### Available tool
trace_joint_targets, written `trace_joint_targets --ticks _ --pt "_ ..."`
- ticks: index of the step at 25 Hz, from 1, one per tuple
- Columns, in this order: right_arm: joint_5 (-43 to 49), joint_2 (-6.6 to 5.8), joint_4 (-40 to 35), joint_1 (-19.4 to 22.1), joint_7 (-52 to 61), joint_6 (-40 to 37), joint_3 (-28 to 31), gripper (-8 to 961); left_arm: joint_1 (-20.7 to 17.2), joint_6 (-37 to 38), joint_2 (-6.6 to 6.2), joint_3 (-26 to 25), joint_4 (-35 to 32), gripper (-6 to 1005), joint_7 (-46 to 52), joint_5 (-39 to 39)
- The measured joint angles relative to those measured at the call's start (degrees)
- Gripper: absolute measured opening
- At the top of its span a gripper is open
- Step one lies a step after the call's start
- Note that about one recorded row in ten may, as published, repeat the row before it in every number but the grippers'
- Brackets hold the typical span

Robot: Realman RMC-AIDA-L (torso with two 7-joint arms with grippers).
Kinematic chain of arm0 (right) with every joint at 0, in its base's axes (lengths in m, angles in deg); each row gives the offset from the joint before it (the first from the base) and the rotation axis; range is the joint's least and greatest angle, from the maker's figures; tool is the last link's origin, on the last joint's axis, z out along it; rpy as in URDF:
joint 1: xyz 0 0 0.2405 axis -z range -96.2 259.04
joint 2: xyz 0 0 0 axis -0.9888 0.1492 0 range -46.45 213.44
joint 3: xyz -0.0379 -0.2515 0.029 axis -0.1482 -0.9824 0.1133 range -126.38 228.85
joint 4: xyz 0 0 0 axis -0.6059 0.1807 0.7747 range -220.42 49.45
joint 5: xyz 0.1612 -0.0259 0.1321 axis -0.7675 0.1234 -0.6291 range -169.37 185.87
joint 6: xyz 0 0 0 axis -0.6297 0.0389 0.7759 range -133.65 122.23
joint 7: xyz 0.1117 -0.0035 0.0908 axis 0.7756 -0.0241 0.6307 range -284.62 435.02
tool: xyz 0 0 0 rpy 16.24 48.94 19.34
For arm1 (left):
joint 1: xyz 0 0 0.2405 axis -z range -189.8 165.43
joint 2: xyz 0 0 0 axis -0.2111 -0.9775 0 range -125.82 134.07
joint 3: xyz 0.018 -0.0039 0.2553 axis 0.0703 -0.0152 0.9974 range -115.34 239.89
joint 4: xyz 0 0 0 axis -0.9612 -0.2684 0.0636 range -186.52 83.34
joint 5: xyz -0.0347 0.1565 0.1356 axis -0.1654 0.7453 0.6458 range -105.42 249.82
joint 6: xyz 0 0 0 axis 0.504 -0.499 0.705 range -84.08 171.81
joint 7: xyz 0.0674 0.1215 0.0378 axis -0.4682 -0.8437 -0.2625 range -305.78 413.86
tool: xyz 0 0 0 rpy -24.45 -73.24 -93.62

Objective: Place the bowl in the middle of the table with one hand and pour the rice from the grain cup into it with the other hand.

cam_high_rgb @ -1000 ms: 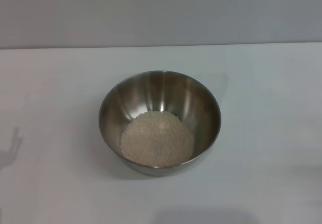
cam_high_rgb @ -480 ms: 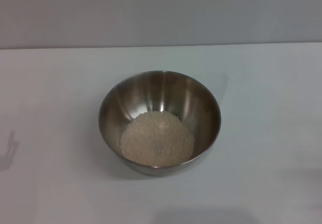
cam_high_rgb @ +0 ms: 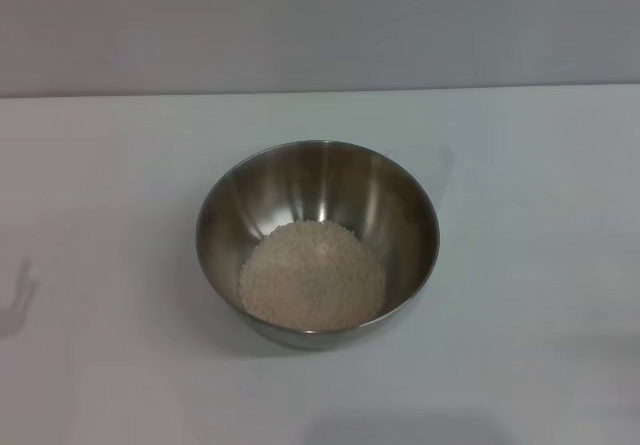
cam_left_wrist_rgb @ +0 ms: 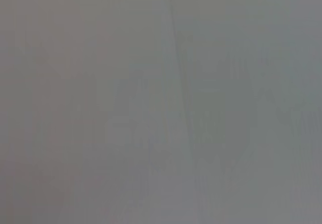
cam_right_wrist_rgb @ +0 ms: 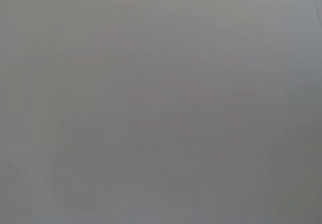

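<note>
Steel bowl [cam_high_rgb: 317, 180] mid-table [cam_high_rgb: 540, 185], rice [cam_high_rgb: 312, 275] inside; no hand visible.

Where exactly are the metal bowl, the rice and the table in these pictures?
bowl [cam_high_rgb: 226, 227]: head view, on its shiny inner left wall.
rice [cam_high_rgb: 312, 276]: head view, middle of the pale heap inside the bowl.
table [cam_high_rgb: 540, 185]: head view, bare white top to the right of the bowl.

- No text, label, brand, number or sign can be read in any view.
- Nothing is printed on the bowl [cam_high_rgb: 317, 240] or the table [cam_high_rgb: 540, 185].
</note>
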Motion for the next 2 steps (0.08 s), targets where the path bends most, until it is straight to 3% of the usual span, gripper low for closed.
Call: trace_joint_targets --ticks 2 --pt "0.0 0.0 0.13 -0.04 -0.07 0.0 0.0 817 -0.04 0.0 0.0 0.02 -0.05 811 0.0 0.0"
